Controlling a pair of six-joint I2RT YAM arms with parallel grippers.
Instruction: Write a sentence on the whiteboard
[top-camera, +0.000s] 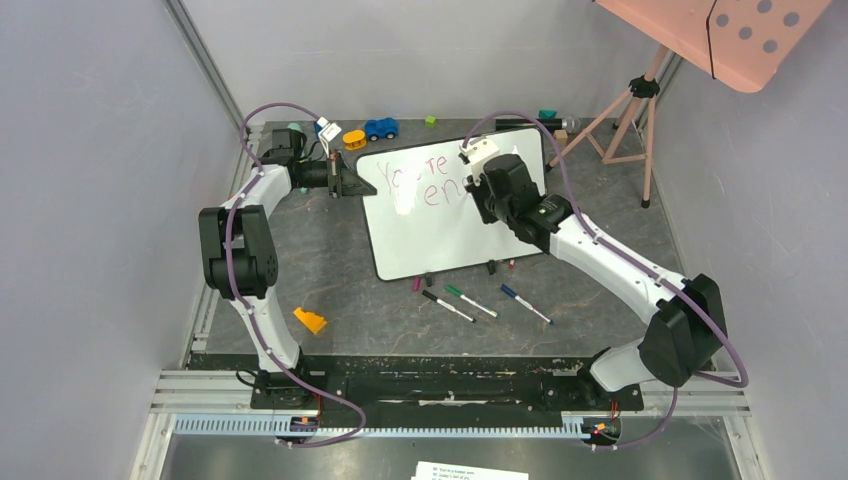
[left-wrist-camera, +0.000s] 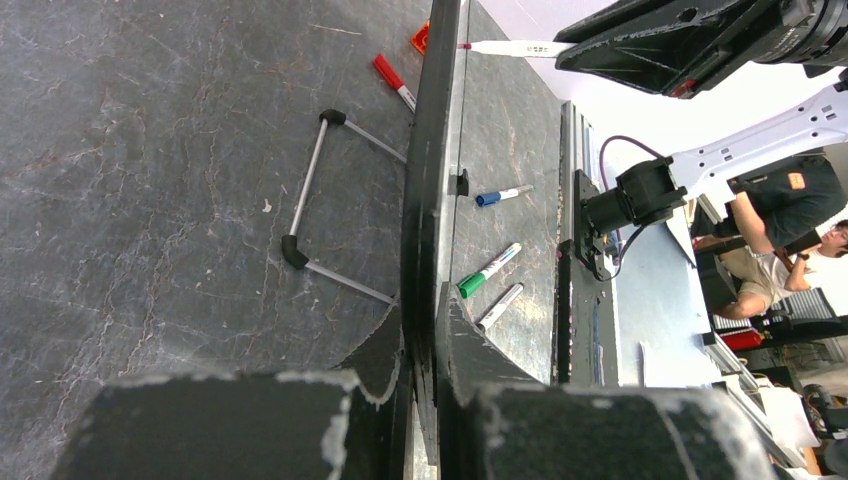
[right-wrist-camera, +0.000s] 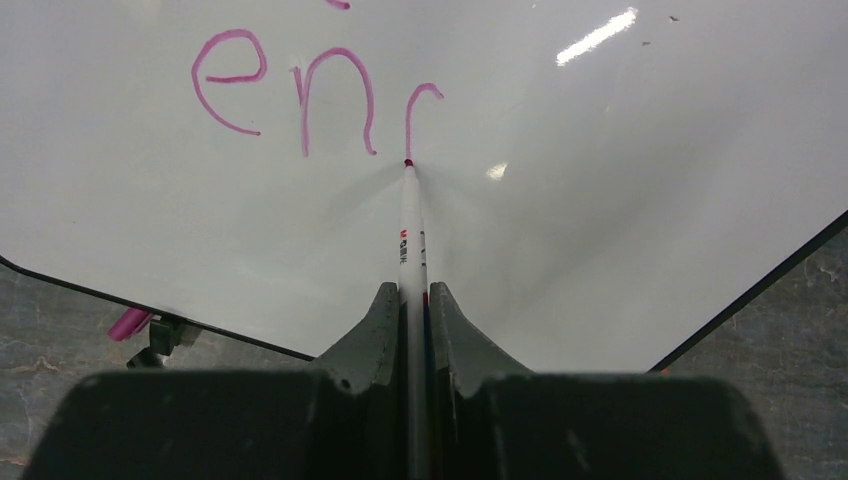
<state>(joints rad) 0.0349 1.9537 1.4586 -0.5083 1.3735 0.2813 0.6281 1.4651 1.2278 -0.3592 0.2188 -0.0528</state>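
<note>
Pink sentence (right-wrist-camera: 303, 105) on whiteboard (top-camera: 430, 240): "You're" top row, "en" plus unfinished stroke below; marker (right-wrist-camera: 410, 240) barrel print too small.

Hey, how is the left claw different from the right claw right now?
The left claw is shut on the whiteboard's black edge; the right claw is shut on a white marker. The left claw sits at the board's side, while the right claw faces the writing surface, marker tip touching the sentence's last pink stroke. Both are closed and gripping something.
</note>
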